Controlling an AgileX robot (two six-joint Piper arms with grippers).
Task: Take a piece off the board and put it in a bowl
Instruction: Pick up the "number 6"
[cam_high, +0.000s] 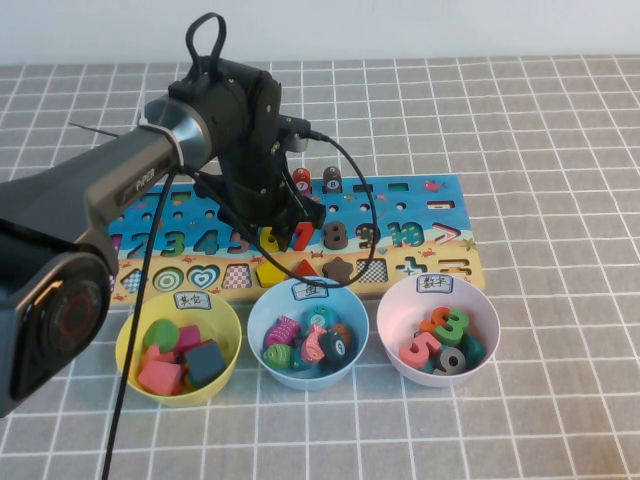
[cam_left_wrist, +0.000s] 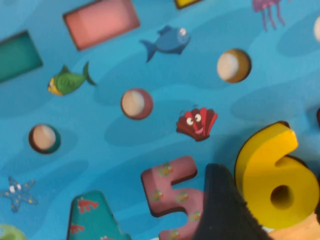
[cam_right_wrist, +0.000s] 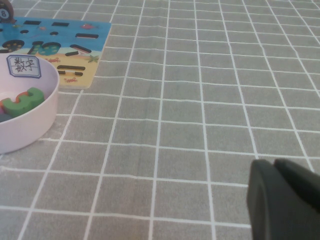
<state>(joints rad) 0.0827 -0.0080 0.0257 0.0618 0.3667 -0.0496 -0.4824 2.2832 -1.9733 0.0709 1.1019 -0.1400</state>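
The yellow 6 piece (cam_high: 268, 241) sits in the number row of the blue board (cam_high: 440, 205). My left gripper (cam_high: 272, 230) is down over it. In the left wrist view the piece (cam_left_wrist: 275, 175) fills the gap between the jaws of my left gripper (cam_left_wrist: 272, 200), with one black finger (cam_left_wrist: 220, 210) pressed to its side and the other only just showing at the frame's edge. The pale pink bowl (cam_high: 388, 322) stands in front of the board's right end and holds several numbers. My right gripper (cam_right_wrist: 274, 164) is shut and empty over bare table, beside the pink bowl (cam_right_wrist: 25, 130).
A yellow bowl (cam_high: 125, 350) of shape blocks and a light blue bowl (cam_high: 255, 330) of pieces stand left of the pink bowl. A pink 5 (cam_left_wrist: 172, 195) and a red 7 (cam_high: 300, 236) flank the 6. Two pegs (cam_high: 302, 180) stand at the board's far edge.
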